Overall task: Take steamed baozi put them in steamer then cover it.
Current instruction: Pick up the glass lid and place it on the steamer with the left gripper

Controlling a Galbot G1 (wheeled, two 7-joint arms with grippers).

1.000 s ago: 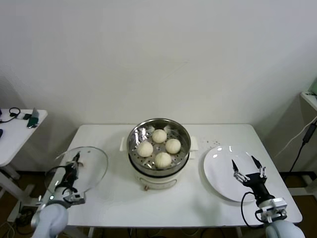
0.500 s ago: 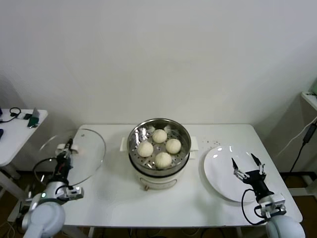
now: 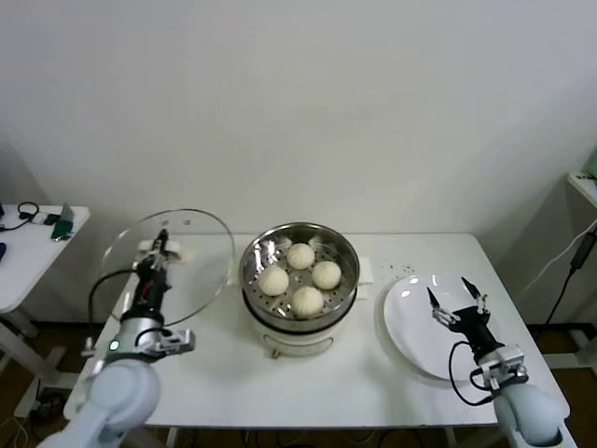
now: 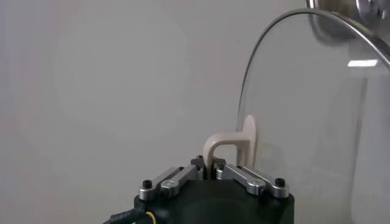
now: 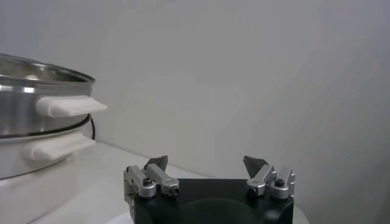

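On the near right, at about three to four o'clock from the steamer [image 3: 299,277], the right tool [image 3: 457,299] hangs with its fingers spread wide and empty over the white plate [image 3: 415,327]; compared with a second ago it has drifted only slightly and takes no part in the work. The plate carries no buns now.

On the near left, the left tool [image 3: 155,264] is clamped tight on the pale handle [image 4: 234,143] of the glass lid [image 3: 191,257]. This is what has changed: a second ago the lid hung low off the counter's [image 3: 215,373] left edge at about eight o'clock from the steamer; now it is raised and carried inward to about nine o'clock, tilted steeply, its rim close beside the steel basket but not over it.

Farther in, at the counter's centre, all four steamed baozi [image 3: 300,276] sit inside the steamer, so loading looks finished. Covering is the step in hand: the lid still needs levelling and centring over the rim before release.
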